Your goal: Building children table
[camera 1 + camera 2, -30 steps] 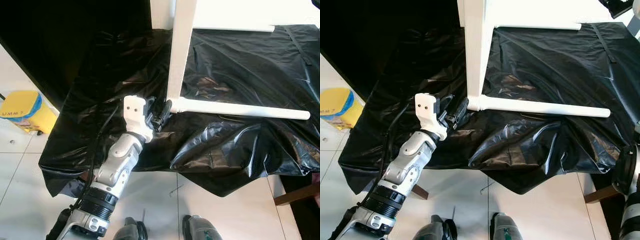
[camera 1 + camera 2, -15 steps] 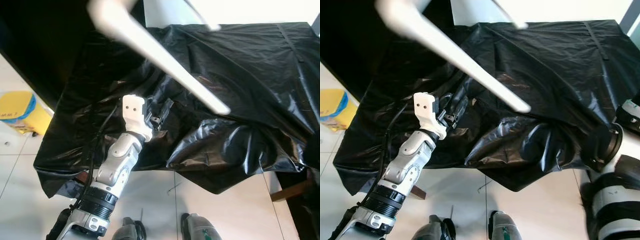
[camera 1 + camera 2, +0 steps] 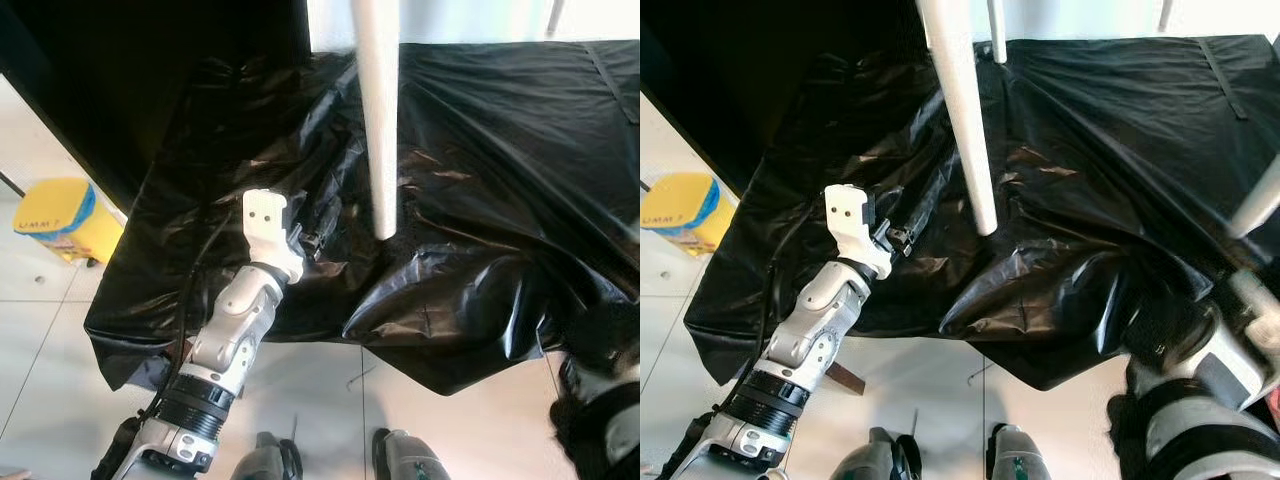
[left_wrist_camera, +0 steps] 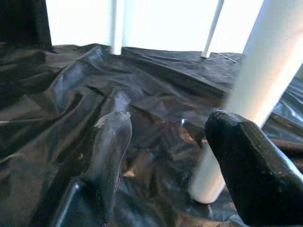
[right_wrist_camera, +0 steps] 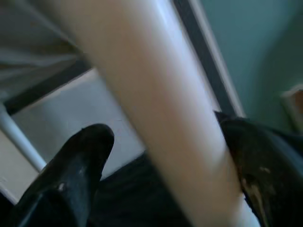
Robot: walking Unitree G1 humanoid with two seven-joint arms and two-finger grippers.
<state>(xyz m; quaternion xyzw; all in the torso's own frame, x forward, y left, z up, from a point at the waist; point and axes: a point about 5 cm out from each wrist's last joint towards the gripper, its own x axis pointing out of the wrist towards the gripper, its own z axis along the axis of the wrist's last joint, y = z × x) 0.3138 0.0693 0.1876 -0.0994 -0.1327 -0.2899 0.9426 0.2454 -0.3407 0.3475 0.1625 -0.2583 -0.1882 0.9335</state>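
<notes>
Table leg (image 3: 378,120) swung upright (top cropped); right tool (image 5: 161,189) open around another leg, left tool (image 4: 184,156) apart.

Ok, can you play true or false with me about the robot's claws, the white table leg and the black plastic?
1. The black plastic sheet lies spread under the white table leg. True.
2. The left claw is squeezing the leg. False: its fingers are open, and the leg stands beside one finger, not between the two.
3. The right claw has a white leg between its fingers. True.
4. A red bucket sits on the floor. False: it is a yellow tub with a blue rim.
5. The white leg lies flat on the sheet. False: it stands up, tip near the plastic.
</notes>
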